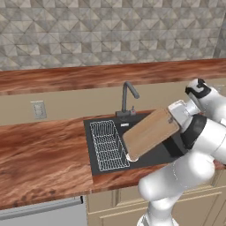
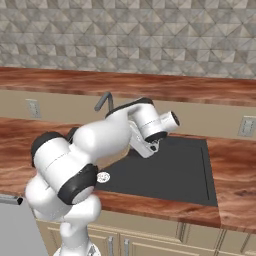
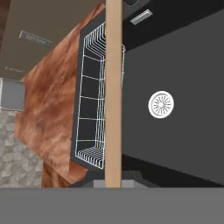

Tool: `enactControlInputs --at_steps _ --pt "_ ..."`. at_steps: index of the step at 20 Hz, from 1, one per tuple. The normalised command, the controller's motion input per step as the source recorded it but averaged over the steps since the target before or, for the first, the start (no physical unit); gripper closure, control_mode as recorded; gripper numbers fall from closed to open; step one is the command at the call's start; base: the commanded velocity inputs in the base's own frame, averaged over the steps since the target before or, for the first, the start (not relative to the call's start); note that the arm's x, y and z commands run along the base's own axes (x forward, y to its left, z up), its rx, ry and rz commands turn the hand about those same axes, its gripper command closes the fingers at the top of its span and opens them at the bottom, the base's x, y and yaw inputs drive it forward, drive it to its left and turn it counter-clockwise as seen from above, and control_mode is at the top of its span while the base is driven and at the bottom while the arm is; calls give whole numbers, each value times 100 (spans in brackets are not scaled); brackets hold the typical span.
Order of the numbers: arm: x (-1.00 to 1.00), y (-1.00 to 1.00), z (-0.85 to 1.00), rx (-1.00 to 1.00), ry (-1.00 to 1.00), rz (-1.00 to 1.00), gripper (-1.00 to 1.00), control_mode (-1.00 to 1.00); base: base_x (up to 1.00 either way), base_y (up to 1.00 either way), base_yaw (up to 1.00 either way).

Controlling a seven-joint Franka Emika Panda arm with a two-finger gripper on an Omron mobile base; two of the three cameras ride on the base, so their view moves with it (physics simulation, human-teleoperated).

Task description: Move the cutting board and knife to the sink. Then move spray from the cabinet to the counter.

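Note:
My gripper (image 1: 173, 118) is shut on the right end of the cutting board (image 1: 150, 132), a light tan wooden board. It hangs tilted above the sink (image 1: 156, 154), a dark rectangular basin set in the red-brown counter (image 1: 44, 159). The hand view looks along the cutting board (image 3: 113, 87) edge-on, as a narrow tan strip rising from my gripper (image 3: 113, 180) across the sink (image 3: 183, 65). In the right base view my arm covers the left part of the sink (image 2: 170, 170). The knife and the spray are out of view.
A white wire rack (image 1: 108, 145) fills the left part of the basin. A dark faucet (image 1: 128, 99) stands behind the sink. The round drain (image 3: 161, 105) lies on the basin floor. A wall outlet (image 1: 39, 109) sits on the beige backsplash at left.

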Motion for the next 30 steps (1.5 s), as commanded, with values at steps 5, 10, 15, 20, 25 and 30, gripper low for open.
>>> enactControlInputs --at_steps 5,10,15,20,25,30 --pt "32 -2 -29 -1 -11 14 100 -100 0 0 0" --pt "34 -1 -17 0 -1 6 100 -100 0 0 0" --pt "36 -3 -22 0 -2 0 100 -100 0 0 0" --pt "28 0 -23 0 -5 0 100 -100 0 0 0" --pt "18 0 -17 0 -9 0 100 -100 0 0 0" --pt "16 0 -36 0 -11 0 100 -100 0 0 0"
